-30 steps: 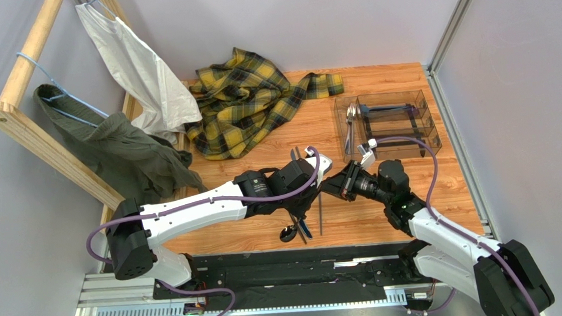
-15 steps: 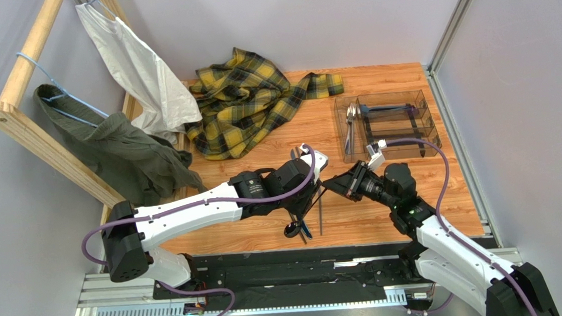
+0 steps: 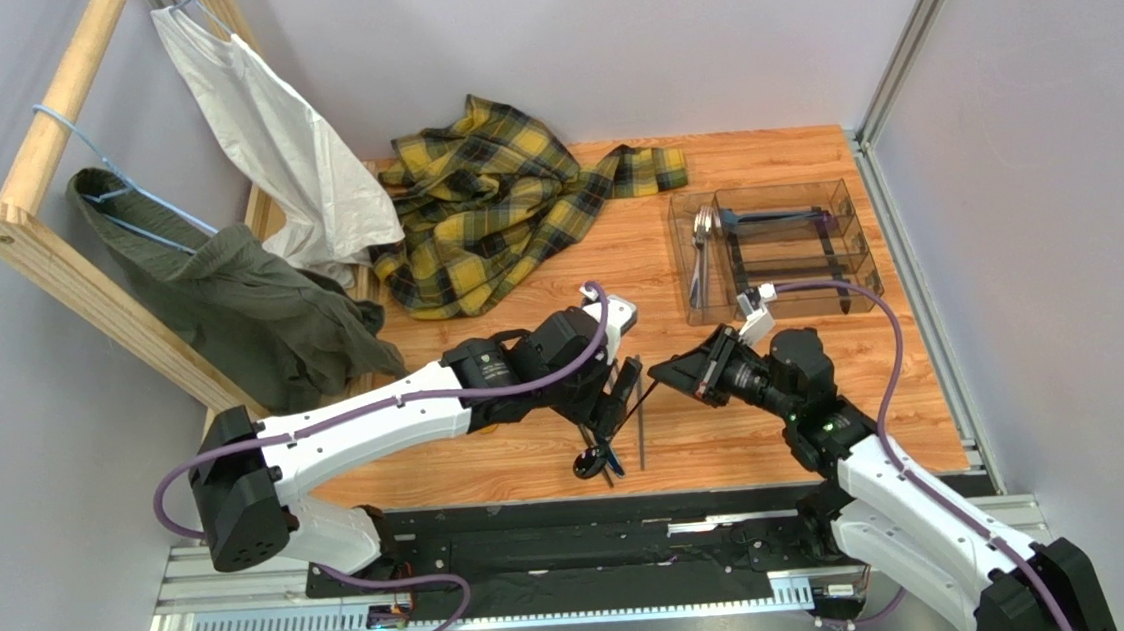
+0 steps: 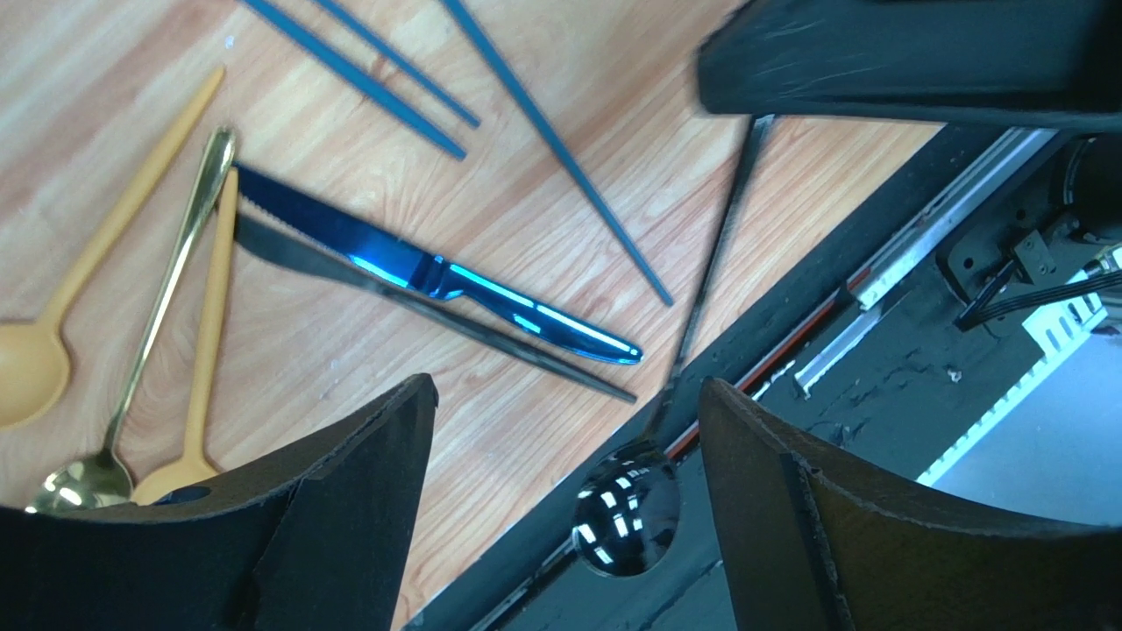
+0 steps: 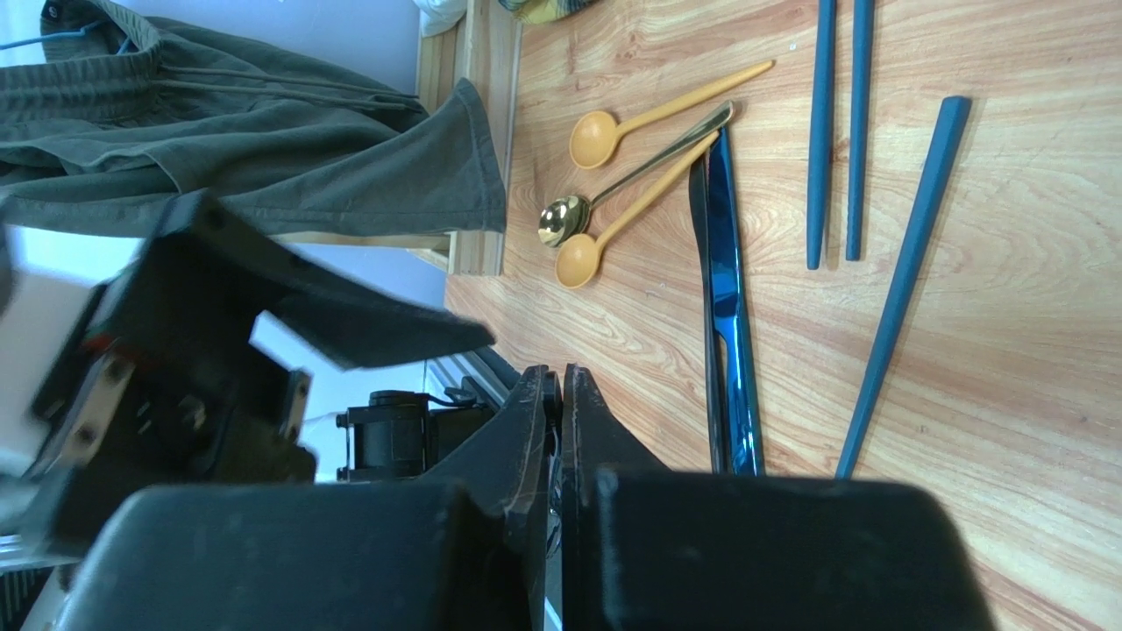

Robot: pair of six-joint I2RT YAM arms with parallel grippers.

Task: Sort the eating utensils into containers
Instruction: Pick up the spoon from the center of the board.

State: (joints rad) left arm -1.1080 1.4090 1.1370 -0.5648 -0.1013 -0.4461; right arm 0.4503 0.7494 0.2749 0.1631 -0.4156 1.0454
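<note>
Spoon point(image 4: 624, 506) looks dark grey, bowl seemingly mirror-polished.

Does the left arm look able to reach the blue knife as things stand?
Probably yes. The left gripper hangs open above the blue knife, which lies flat, uncovered, a dark knife tight against it. The dark spoon in the shut right gripper hangs off to one side.
</note>
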